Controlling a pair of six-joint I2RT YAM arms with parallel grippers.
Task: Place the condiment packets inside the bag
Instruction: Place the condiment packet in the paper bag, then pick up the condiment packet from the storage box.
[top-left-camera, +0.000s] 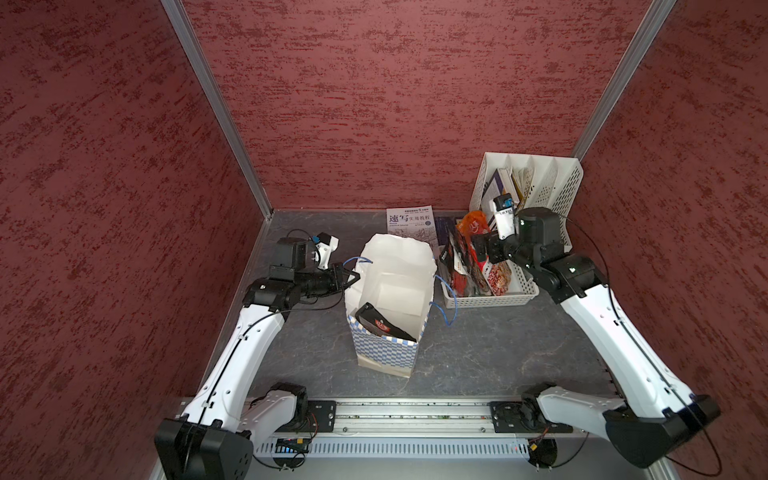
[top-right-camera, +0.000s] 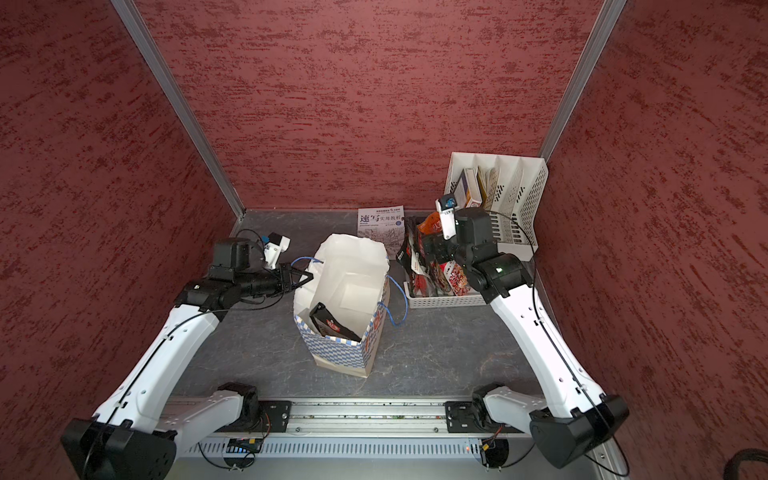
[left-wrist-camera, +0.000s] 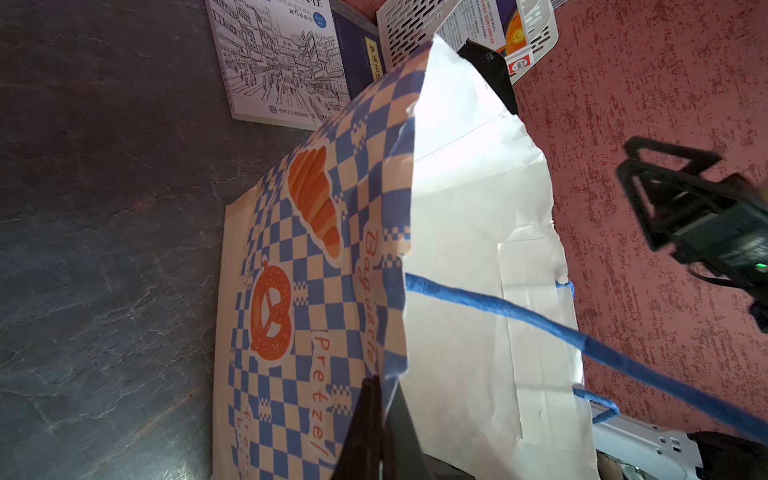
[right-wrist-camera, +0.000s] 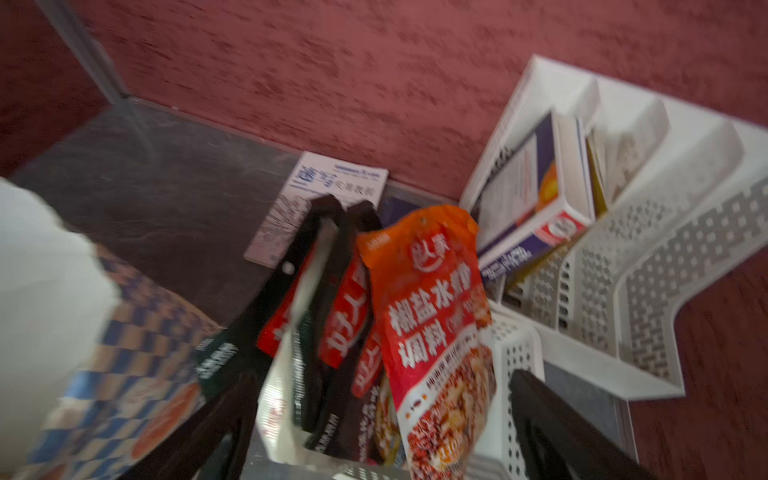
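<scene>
The paper bag (top-left-camera: 384, 355) stands upright in the middle of the table (top-left-camera: 478, 345), mouth gaping, and the left gripper (top-left-camera: 351, 277) is clenched on its rim on that side; the wrist view shows the paper edge pinched between the fingers (left-wrist-camera: 365, 424). One black packet (top-left-camera: 384, 324) is already inside, leaning against the near wall. The other packets (top-left-camera: 469, 266) stand on end in the white basket (top-left-camera: 490, 300) just beside the bag. The right gripper (top-left-camera: 482, 249) is over them, jaws spread wide and released, with an orange packet (right-wrist-camera: 432, 299) between them. Behind are a file rack (top-left-camera: 557, 183) and a sketch booklet (top-left-camera: 409, 222) lying flat.
</scene>
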